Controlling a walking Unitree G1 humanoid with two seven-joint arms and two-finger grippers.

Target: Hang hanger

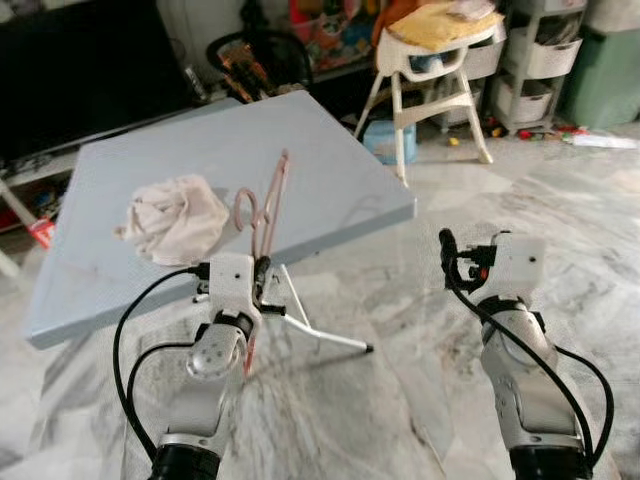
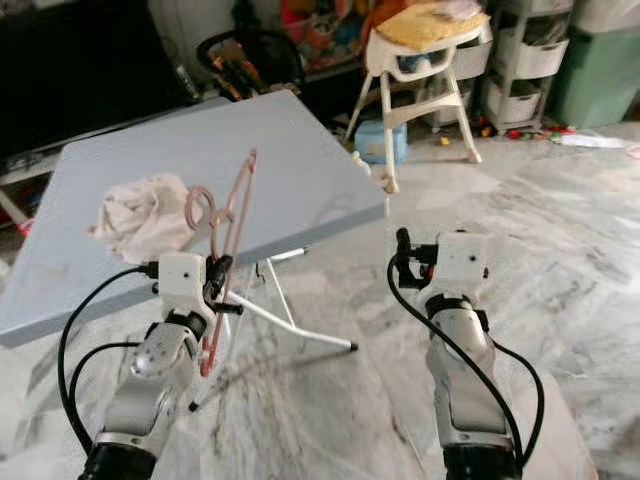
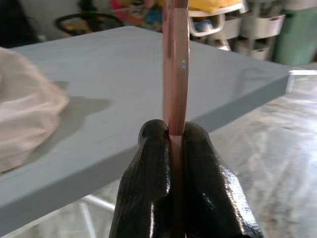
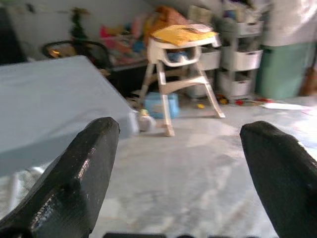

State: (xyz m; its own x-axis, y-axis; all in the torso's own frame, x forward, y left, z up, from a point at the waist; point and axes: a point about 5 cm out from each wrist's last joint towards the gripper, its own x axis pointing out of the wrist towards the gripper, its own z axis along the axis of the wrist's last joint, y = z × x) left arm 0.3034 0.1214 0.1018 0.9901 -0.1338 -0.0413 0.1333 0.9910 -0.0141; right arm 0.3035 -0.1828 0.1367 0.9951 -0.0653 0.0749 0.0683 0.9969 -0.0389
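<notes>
A pink plastic hanger stands nearly upright in front of the blue-grey table, its hook curling toward a crumpled pale cloth on the tabletop. My left gripper is shut on the hanger's lower bar; in the left wrist view the two black fingers pinch the pink bar. My right gripper is held out over the marble floor to the right of the table, open with nothing between its fingers.
The table stands on thin white legs. A white high chair stands beyond the table's far corner, with a blue box beside it. Storage drawers and a green bin line the back right.
</notes>
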